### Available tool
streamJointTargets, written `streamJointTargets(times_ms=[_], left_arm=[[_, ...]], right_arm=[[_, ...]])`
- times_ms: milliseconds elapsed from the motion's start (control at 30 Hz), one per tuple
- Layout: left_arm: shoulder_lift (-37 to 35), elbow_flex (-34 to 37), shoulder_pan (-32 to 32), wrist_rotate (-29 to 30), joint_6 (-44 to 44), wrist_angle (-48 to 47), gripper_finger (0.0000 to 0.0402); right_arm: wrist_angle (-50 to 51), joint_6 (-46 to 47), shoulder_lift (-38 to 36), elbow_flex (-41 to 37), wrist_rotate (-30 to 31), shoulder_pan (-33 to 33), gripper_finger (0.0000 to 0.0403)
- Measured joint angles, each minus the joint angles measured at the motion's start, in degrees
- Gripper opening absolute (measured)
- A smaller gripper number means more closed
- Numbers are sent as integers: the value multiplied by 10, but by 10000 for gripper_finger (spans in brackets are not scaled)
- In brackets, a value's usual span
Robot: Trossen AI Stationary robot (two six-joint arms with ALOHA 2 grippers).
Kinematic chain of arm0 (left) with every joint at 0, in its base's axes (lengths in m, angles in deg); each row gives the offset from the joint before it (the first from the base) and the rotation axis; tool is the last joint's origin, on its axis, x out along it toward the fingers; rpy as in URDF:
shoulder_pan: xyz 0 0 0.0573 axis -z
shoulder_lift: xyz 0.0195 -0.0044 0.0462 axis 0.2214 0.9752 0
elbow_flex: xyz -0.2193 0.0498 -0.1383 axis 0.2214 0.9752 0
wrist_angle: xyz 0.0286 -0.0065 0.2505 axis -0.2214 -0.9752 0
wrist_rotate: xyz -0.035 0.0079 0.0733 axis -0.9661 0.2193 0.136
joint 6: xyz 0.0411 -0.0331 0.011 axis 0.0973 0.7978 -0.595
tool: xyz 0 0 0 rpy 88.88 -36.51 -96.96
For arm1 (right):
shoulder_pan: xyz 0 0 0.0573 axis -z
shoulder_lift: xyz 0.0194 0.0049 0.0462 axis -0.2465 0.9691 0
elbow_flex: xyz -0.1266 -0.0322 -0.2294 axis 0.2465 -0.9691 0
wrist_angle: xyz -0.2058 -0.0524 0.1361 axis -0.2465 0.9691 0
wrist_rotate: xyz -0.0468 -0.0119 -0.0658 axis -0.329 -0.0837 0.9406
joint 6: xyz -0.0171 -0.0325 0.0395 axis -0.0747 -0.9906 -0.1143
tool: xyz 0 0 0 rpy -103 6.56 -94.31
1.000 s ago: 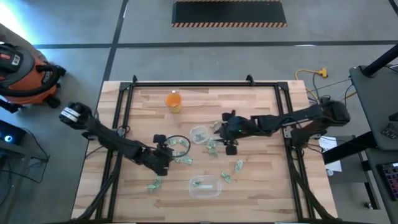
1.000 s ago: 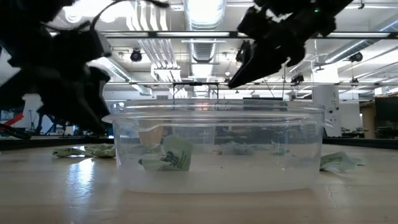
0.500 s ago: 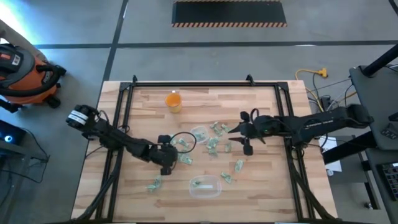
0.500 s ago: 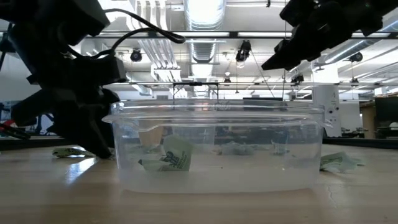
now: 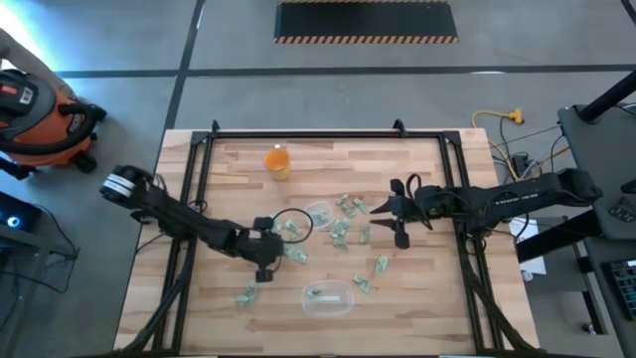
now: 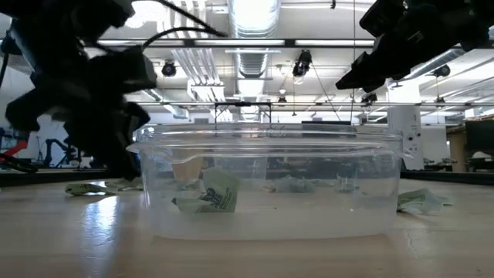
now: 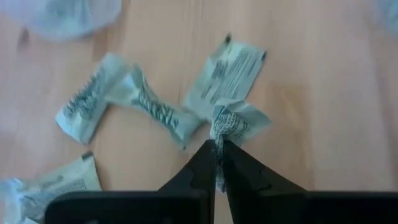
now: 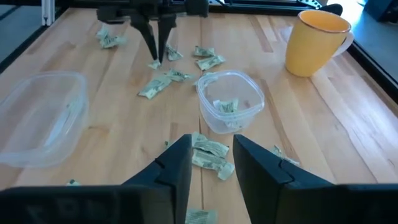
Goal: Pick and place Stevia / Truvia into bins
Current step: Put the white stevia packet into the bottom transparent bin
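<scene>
Stevia sachet [image 7: 233,122] pinched in the left tool [image 7: 217,163]; right tool [image 8: 211,163] parted, hovering near the round cup [image 8: 230,101].

Sachets [image 7: 227,71] bear print — none of it legible.

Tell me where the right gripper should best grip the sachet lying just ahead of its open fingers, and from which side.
Probably from straight above, across its narrow width near the middle. The sachet lies crumpled on the table between the round cup and the right gripper, so its raised folds offer purchase. A second sachet touches it, so pinching mid-body may lift both; the farther end looks clearer.
</scene>
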Motion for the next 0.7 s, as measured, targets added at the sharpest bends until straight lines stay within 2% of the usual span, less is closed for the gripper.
streamJointTargets(times_ms=[133,233,367,467,700], left_arm=[[-16,-22,8,2,-16,5,2],[-18,-33,20,-6,-64,69,1],[-5,-34,29,-86,-150,224,0],[22,-38,30,-136,-180,288,0],[116,-84,29,-172,-182,297,0]], right_arm=[[-1,0,0,-2,0,0,102],[-3,0,0,-4,0,0,99],[-6,0,0,-9,0,0,94],[-8,1,0,-11,0,0,91],[-18,13,0,-21,0,0,83]])
